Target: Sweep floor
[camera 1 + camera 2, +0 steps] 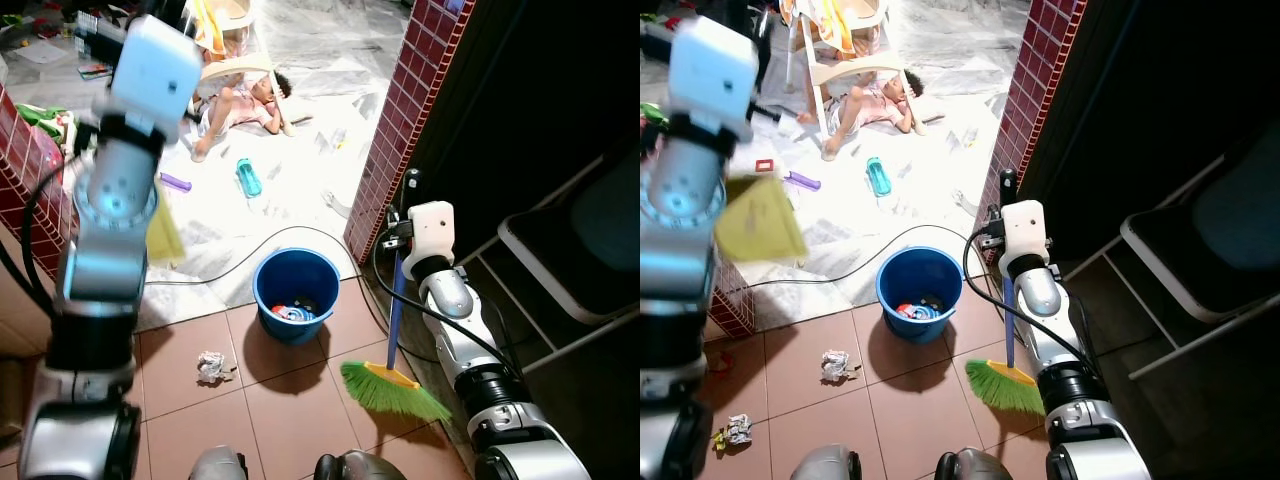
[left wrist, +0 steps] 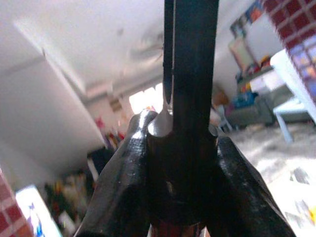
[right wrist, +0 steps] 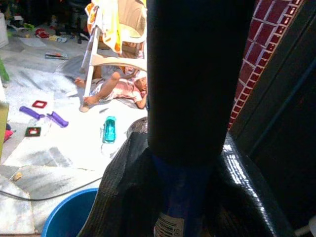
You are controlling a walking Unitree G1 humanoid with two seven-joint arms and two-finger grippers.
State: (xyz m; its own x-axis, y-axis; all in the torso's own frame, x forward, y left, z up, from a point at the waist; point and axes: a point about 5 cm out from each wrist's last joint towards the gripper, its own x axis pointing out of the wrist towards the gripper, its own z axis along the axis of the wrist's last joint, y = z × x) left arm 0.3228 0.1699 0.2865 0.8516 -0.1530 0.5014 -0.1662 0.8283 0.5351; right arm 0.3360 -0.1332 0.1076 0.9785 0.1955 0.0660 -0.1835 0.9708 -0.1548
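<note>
Gripping broom (image 1: 396,375) beside brick wall edge (image 1: 400,120), right hand (image 3: 182,197), left hand (image 2: 173,187) apparently clamping dustpan handle (image 2: 190,74).

light: bright on pale floor, right side dark | blur: left arm | wrist views: close objects unfocused

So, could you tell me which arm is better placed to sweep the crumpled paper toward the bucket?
The right, probably. The right gripper is shut on the broom handle, its green bristles on the tiles near the crumpled paper. The left gripper holds a yellow dustpan raised high.
</note>
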